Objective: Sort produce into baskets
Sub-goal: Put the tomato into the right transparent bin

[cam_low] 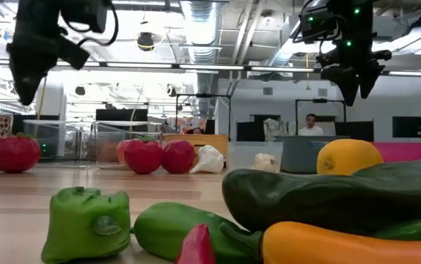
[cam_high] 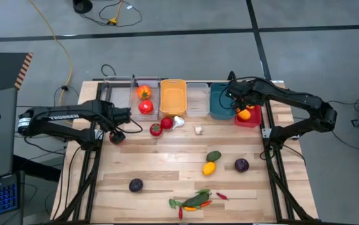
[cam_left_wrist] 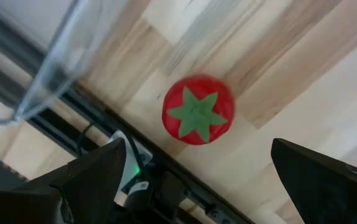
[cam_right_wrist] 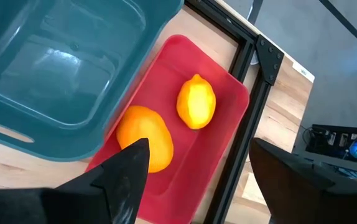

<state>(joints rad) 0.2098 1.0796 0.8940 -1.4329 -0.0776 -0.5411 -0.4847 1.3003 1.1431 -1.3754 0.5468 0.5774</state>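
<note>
Six bins stand in a row along the far edge of the wooden bench [cam_high: 167,181]: three clear bins [cam_high: 145,100], an orange bin [cam_high: 172,97], a teal bin [cam_high: 220,100] and a red bin [cam_high: 249,120]. One clear bin holds two pieces, an orange-red one and a red one. The red bin, smooth and shallow, holds two rounded yellow-orange citrus [cam_right_wrist: 196,102].

The left gripper [cam_high: 117,134] hangs at the bench's left edge with jaws wide, nothing between them, directly over a glossy red tomato [cam_left_wrist: 198,110] with a green star-shaped calyx. The right gripper [cam_high: 242,107] hangs above the red bin, jaws apart and empty.

Loose on the bench: two more red tomatoes [cam_high: 161,126] just in front of the bins, touching a white garlic [cam_high: 178,121]; a smaller pale piece [cam_high: 198,130] nearby; a green piece [cam_high: 213,155] touching a yellow citrus [cam_high: 209,167]; two dark purple balls [cam_high: 241,165], well apart; and a heap [cam_high: 194,201] of green pieces and thin red chilies at the near edge.
</note>
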